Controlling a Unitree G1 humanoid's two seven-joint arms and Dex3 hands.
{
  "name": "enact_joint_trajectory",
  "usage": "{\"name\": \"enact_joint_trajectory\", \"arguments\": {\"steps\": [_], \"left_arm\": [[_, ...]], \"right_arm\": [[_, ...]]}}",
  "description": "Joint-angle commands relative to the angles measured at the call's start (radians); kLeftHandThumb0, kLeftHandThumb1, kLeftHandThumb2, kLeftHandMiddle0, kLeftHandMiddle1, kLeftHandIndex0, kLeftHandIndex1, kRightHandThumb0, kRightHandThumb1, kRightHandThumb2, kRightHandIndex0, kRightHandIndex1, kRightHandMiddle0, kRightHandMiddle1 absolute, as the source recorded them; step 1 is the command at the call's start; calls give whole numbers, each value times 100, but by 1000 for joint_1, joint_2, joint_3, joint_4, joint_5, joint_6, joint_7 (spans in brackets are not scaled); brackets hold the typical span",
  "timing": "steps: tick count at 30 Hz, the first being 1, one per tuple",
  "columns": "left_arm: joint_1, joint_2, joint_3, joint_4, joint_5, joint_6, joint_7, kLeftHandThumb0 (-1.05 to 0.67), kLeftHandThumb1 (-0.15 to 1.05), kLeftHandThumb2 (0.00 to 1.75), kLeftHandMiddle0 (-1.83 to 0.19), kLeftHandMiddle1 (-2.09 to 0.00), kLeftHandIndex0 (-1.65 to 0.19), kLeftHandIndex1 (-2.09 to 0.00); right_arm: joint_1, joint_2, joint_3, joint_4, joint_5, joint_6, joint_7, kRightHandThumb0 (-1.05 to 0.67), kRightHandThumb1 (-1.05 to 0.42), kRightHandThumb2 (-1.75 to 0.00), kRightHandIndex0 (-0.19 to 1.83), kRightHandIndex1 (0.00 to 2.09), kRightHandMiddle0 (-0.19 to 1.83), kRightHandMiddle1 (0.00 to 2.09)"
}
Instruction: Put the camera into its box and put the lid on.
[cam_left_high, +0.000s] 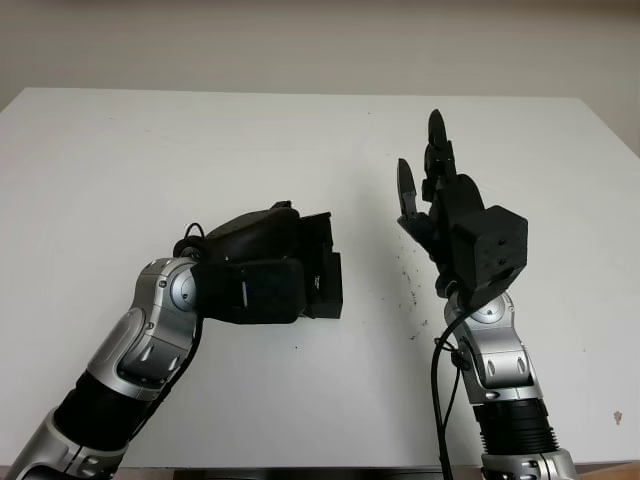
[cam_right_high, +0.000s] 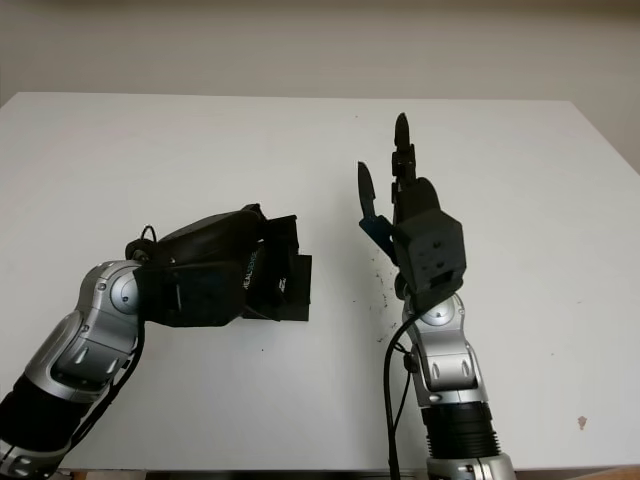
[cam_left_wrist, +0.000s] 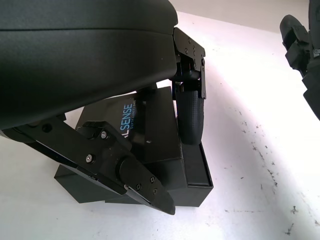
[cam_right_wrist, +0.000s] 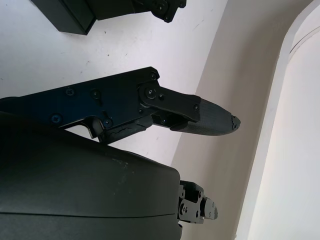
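A: Where is the box?
B: The black box (cam_left_wrist: 192, 175) sits on the white tabletop (cam_left_high: 150, 150), a little toward nine o'clock from the centre, with the left robot hand (cam_left_high: 300, 262) lying over it.

A: Is that robot hand holding it?
B: No, only the piece on top of it. In the left wrist view its fingers (cam_left_wrist: 190, 115) are curled down against the black piece with "SENSE" lettering (cam_left_wrist: 127, 117) that lies on top of the box, with another finger along the near side. I cannot tell whether that lettered piece is the lid or the camera.

A: And the other one?
B: The right robot hand (cam_left_high: 432, 180) is raised off the tabletop at about three o'clock from the box, well apart from it, fingers pointing toward twelve o'clock, open and holding nothing.

A: Anything else?
B: Dark specks (cam_left_high: 410, 285) on the tabletop between the two robot hands.
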Motion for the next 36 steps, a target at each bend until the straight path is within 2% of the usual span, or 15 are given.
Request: {"name": "enact_joint_trajectory", "arguments": {"steps": [1, 3, 5, 13, 16, 24, 26, 30, 33, 36], "left_arm": [[-12, -2, -28, -2, 15, 10, -19, -14, 97, 5, -19, -206, -17, -176], [-27, 2, -37, -8, 26, 21, -44, -14, 98, 5, -7, -206, -17, -175], [-40, 3, -41, -10, 31, 23, -62, -13, 98, 5, -4, -203, -17, -175], [-88, 3, -48, -15, 36, 26, -126, -11, 96, 5, -22, -188, -21, -168], [-108, -2, -47, -16, 26, 35, -150, -12, 95, 5, -24, -189, -23, -167], [-152, -12, -60, -19, 8, 53, -202, -9, 93, 5, -23, -170, -26, -166], [-167, -15, -71, -22, 13, 60, -216, -10, 93, 5, -19, -170, -26, -169], [-196, -37, -86, -30, 8, 89, -238, -12, 92, 5, -23, -172, -26, -171], [-218, -54, -92, -25, -4, 90, -242, -11, 91, 5, -21, -181, -28, -170], [-240, -67, -104, -13, -3, 91, -239, -14, 91, 5, -20, -183, -21, -182]], "right_arm": [[2, 10, -1, -12, 4, 13, -5, -68, -105, -60, -16, 4, -12, 5], [1, 15, 1, -10, 0, 23, -10, -70, -105, -59, -15, 5, -11, 6], [1, 15, 4, 1, -6, 10, -11, -71, -105, -59, -15, 5, -11, 6], [3, 21, 13, 17, -16, -17, -10, -69, -105, -61, -17, 4, -12, 5], [2, 23, 17, 21, -21, -20, -14, -69, -105, -61, -17, 4, -12, 5], [-1, 32, 21, 27, -19, -15, -18, -70, -105, -60, -16, 5, -13, 5], [-1, 36, 22, 22, -18, -5, -20, -71, -105, -59, -16, 5, -12, 5], [0, 41, 23, 17, -18, 6, -22, -70, -105, -58, -15, 6, -12, 6], [0, 45, 25, 15, -20, 12, -26, -71, -105, -58, -15, 6, -11, 6], [-1, 50, 26, 13, -23, 23, -33, -72, -105, -57, -15, 6, -11, 6]]}}
